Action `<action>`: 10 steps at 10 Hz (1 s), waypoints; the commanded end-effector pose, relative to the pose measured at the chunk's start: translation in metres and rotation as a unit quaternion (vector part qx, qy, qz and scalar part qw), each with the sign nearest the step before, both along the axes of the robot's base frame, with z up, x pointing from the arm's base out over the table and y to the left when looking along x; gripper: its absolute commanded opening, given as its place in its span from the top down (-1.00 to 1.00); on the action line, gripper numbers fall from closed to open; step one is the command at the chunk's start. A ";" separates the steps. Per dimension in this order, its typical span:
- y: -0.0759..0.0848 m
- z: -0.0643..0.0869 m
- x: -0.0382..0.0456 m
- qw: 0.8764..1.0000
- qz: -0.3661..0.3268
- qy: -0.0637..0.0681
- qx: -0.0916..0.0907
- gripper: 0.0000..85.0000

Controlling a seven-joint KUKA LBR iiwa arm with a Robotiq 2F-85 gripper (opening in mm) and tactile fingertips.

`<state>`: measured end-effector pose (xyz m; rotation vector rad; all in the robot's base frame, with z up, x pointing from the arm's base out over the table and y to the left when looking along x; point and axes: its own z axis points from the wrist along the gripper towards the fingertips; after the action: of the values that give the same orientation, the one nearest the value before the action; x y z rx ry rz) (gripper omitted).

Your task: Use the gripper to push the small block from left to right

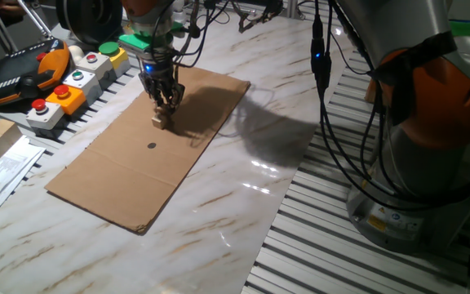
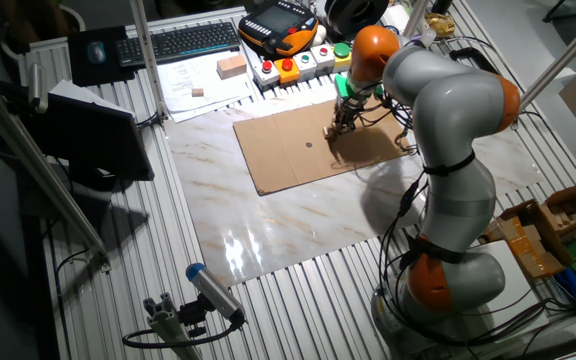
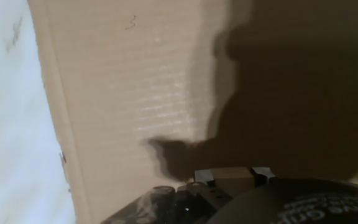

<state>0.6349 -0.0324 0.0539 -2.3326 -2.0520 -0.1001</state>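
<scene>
So the arm [image 2: 448,150] is that classic KUKA look: fat rounded silver-grey segments with bright orange bands at the joints, plus an orange cap up at the top joint. Grey round base [image 1: 414,208] with a small yellow sticker on it. Bunch of black cables hang loose along the body, one carrying a tiny blue LED. The wrist has a green section with a blue-green glow, and the gripper [image 1: 163,96] under it is small, black, stubby-fingered.
</scene>
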 end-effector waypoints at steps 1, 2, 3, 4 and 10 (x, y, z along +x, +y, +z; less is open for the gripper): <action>0.002 0.000 0.0001 1.000 0.003 -0.001 0.000 0.98; 0.004 0.000 -0.0001 1.000 0.008 -0.003 0.000 0.98; 0.006 0.000 -0.0001 1.000 0.013 -0.004 0.000 0.98; 0.009 0.000 -0.0001 1.000 0.021 -0.005 -0.001 0.98; 0.021 -0.004 0.0000 0.999 0.031 -0.008 -0.003 0.98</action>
<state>0.6350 -0.0115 0.0504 -2.2765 -2.1340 -0.1117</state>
